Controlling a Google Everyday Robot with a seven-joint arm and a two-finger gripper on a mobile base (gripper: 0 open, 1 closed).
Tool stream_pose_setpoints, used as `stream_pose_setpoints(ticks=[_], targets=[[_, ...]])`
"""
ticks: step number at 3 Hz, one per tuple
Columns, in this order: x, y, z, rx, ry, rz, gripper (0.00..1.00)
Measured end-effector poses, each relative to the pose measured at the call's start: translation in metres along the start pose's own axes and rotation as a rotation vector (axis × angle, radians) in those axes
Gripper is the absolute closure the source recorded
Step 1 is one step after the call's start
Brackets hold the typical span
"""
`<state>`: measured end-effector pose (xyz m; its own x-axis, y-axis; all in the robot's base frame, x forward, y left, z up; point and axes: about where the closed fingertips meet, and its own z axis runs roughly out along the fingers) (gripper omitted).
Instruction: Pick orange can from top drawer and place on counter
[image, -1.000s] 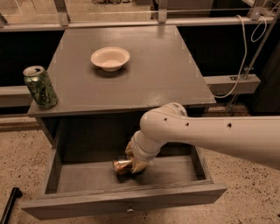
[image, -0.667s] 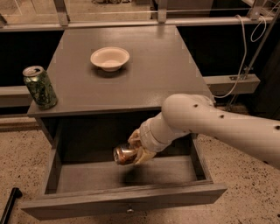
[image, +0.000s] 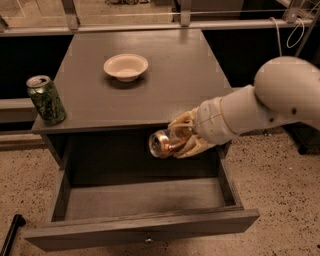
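The gripper (image: 181, 136) has its fingers clamped on the orange can (image: 162, 144), lying sideways above the open top drawer (image: 145, 227), just below the counter (image: 150, 95) edge.

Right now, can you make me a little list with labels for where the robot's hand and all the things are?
gripper: shut on the orange can, above the open top drawer
orange can: on its side in the air, silver end toward the camera
top drawer: pulled open
counter: holds the green can and the bowl
green can: upright, front corner, left in the picture
bowl: white, farther back
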<state>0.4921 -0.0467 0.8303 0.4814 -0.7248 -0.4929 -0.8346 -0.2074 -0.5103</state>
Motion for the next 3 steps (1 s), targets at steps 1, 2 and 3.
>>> stream_pose_setpoints(ticks=[1,2,3], targets=[[0.013,-0.044,-0.071,-0.015,0.118,-0.055,1.00],[0.041,-0.080,-0.078,-0.103,0.253,-0.014,1.00],[0.064,-0.110,-0.054,-0.203,0.373,0.008,1.00]])
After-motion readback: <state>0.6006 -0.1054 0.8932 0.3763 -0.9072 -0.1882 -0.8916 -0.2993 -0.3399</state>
